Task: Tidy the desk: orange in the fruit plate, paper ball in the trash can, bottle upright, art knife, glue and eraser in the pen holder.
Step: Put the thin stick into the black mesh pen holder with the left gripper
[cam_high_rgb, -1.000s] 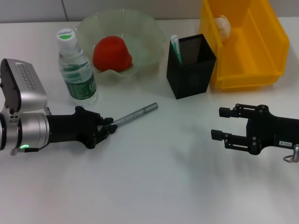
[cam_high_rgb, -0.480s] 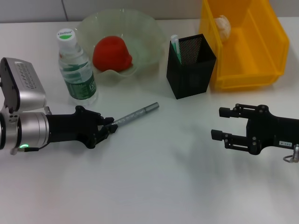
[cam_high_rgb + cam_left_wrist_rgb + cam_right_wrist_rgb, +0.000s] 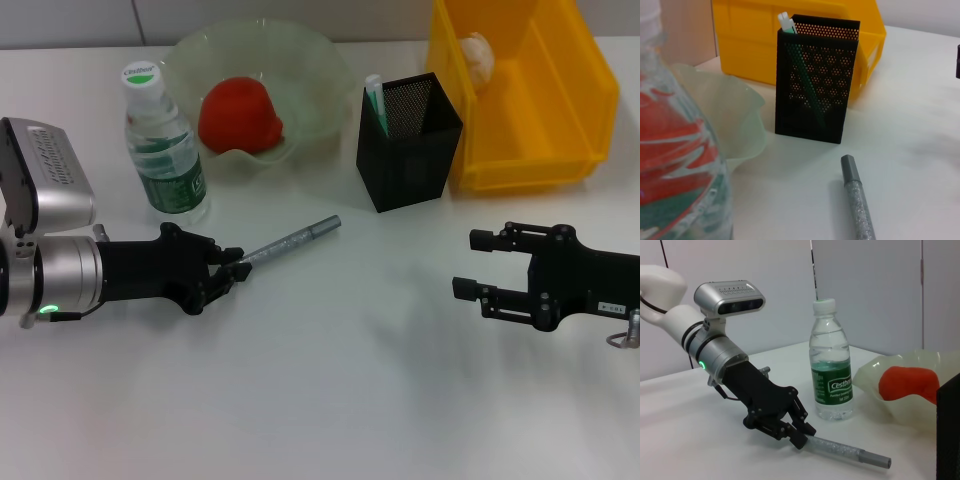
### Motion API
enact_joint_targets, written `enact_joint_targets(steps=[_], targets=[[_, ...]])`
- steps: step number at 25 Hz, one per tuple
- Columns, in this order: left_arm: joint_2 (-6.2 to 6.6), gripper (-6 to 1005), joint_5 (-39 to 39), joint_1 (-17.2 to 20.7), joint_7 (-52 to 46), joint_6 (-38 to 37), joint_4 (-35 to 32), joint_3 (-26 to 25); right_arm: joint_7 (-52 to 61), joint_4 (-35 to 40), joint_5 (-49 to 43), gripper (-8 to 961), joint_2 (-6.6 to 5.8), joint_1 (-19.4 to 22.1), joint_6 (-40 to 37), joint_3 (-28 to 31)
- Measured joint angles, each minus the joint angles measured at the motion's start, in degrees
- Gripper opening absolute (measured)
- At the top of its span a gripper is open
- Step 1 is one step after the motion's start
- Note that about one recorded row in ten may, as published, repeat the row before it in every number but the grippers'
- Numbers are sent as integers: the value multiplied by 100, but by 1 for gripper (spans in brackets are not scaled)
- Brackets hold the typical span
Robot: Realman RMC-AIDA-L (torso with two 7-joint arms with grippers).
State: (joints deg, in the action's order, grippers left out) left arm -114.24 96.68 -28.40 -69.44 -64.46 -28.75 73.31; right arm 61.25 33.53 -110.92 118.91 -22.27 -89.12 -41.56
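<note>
A grey glittery stick [image 3: 295, 240], which looks like the art knife, is held just above the table between the bottle and the pen holder. My left gripper [image 3: 232, 272] is shut on its near end, as the right wrist view shows [image 3: 800, 432]. The water bottle [image 3: 165, 150] stands upright. The orange [image 3: 240, 115] sits in the pale green fruit plate [image 3: 320, 90]. A green and white stick [image 3: 375, 95] stands in the black mesh pen holder [image 3: 408, 150]. The paper ball [image 3: 477, 55] lies in the yellow bin [image 3: 560, 150]. My right gripper [image 3: 470, 264] hovers open at the right. The eraser is out of view.
The bottle stands just behind my left arm, and the plate is beside it. The pen holder stands against the yellow bin's left wall. Bare white table lies between the two grippers and toward the front edge.
My left gripper has shifted slightly with the stick, and the stick's far tip has swung a little toward the pen holder. The right arm has not moved.
</note>
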Motion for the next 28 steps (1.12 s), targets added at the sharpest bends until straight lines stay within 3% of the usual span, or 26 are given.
enact_joint_targets(steps=[16, 28], targets=[[41, 165, 3, -17, -181, -260, -43, -2, 0, -25, 0, 653, 0, 8, -22, 29], [116, 165, 10, 70, -1158, -1415, -702, -27, 0, -14, 0, 652, -3, 37, -401, 345]])
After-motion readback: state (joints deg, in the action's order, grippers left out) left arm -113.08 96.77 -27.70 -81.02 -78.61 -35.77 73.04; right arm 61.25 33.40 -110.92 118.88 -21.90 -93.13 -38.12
